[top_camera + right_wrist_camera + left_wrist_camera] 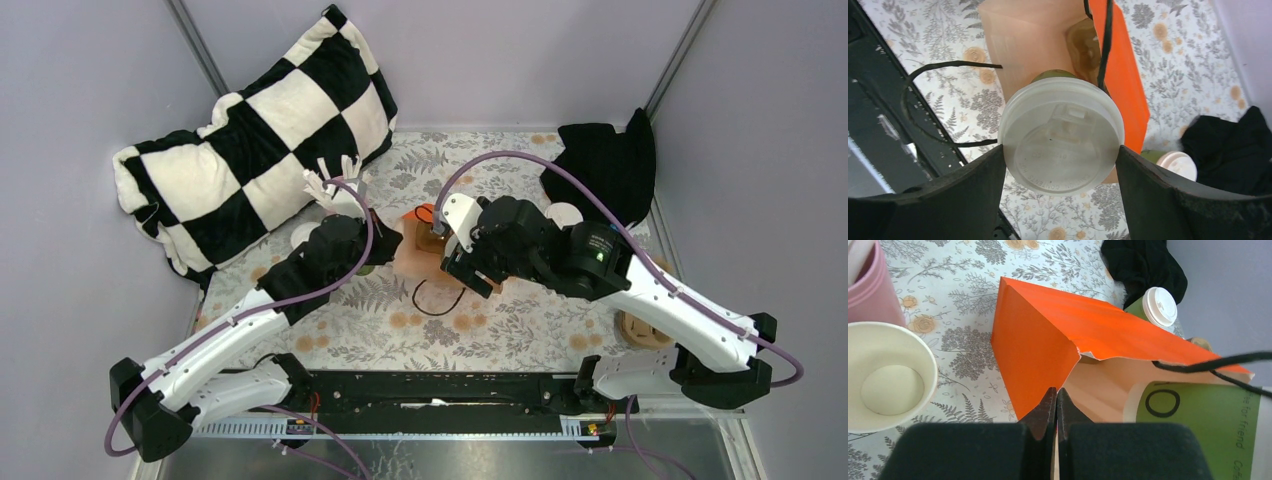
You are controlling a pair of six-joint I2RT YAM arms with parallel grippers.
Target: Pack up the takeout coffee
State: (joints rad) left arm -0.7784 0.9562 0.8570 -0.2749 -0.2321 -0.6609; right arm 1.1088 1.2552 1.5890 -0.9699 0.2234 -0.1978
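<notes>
While the left fingers pinch together on the rim of the orange bag, the right fingers clamp a lidded green cup by its lid, at the bag's mouth. A second lidded cup stands near the far right corner of the desk, beside black cloth.

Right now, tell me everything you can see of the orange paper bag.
The orange paper bag is bright orange outside and pale tan inside, with thin black cord handles and a slightly ragged rim. It stands upright on the floral tablecloth, mouth open. The left gripper is shut, pinching the rim. A lidded green cup, gripped by the right gripper, sits partly inside the mouth.
</notes>
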